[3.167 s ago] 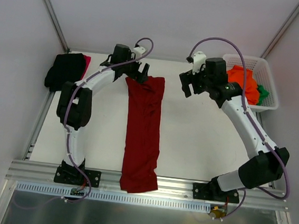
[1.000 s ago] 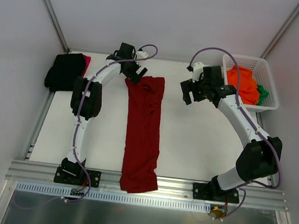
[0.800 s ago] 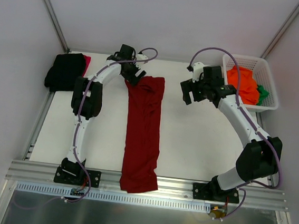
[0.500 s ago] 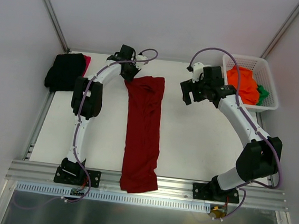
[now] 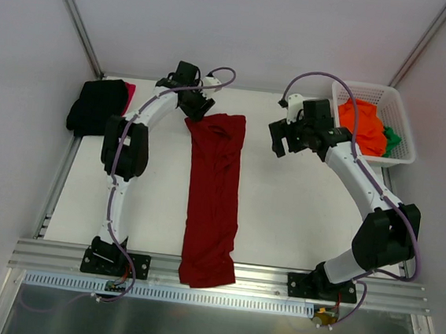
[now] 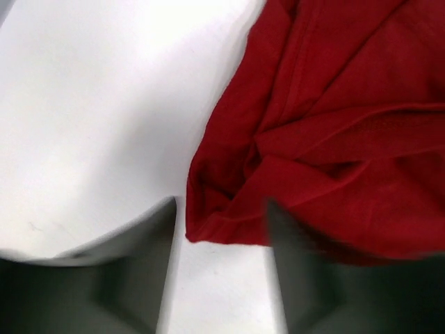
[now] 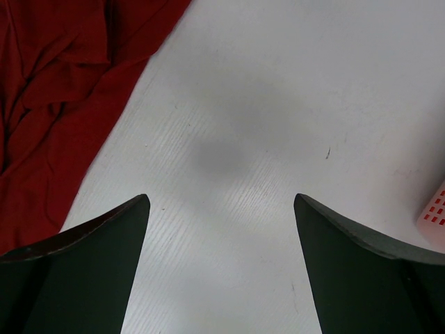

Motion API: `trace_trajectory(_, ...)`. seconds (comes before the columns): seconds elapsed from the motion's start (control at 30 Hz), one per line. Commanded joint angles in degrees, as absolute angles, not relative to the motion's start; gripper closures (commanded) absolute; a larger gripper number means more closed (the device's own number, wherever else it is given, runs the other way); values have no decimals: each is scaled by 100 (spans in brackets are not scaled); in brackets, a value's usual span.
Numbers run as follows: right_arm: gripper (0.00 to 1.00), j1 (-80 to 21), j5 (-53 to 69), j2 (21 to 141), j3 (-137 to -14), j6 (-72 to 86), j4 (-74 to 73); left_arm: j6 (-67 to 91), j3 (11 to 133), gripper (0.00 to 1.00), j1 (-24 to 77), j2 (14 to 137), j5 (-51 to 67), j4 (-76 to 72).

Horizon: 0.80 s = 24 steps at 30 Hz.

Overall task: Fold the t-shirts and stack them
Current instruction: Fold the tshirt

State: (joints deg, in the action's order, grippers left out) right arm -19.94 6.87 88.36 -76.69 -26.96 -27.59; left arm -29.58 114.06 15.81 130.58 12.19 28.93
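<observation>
A dark red t-shirt point(image 5: 214, 198), folded into a long strip, lies down the middle of the table, and its near end hangs over the front rail. My left gripper point(image 5: 195, 107) is open just beyond the strip's far left corner. In the left wrist view the cloth corner point(image 6: 229, 223) lies on the table at the mouth of my open left gripper point(image 6: 221, 203), and nothing is gripped. My right gripper point(image 5: 280, 143) is open and empty to the right of the shirt's far end. In the right wrist view it point(image 7: 221, 198) hangs over bare table, with the shirt point(image 7: 55, 83) at the upper left.
A white lattice basket point(image 5: 402, 156) at the far right holds an orange shirt point(image 5: 362, 121) and a green one point(image 5: 392, 138). A folded black shirt point(image 5: 94, 106) lies at the far left on a bright red one point(image 5: 129, 91). The basket's corner point(image 7: 434, 209) shows in the right wrist view.
My left gripper has drawn back a little to the far left off the shirt's far corner, which now lies flat. The right gripper came down early on, then stayed still.
</observation>
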Motion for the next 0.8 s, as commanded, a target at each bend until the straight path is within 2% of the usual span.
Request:
trace_trajectory(0.0, 11, -1942, 791, 8649, -7646, -2575, -2610, -3409, 11224, 39, 1644, 12419, 1590, 2936)
trace_trajectory(0.1, 11, -1951, 774, 8640, -7638, -2584, -2610, -4085, 11110, 24, 1679, 12349, 1573, 2936)
trace_trajectory(0.23, 10, -1942, 765, 8675, -7646, -2593, -2610, -4736, 11048, 18, 1687, 12331, 1459, 2944)
trace_trajectory(0.77, 11, -1951, 774, 8763, -7664, -2593, -2610, -5282, 11039, 21, 1723, 12770, 1776, 4096)
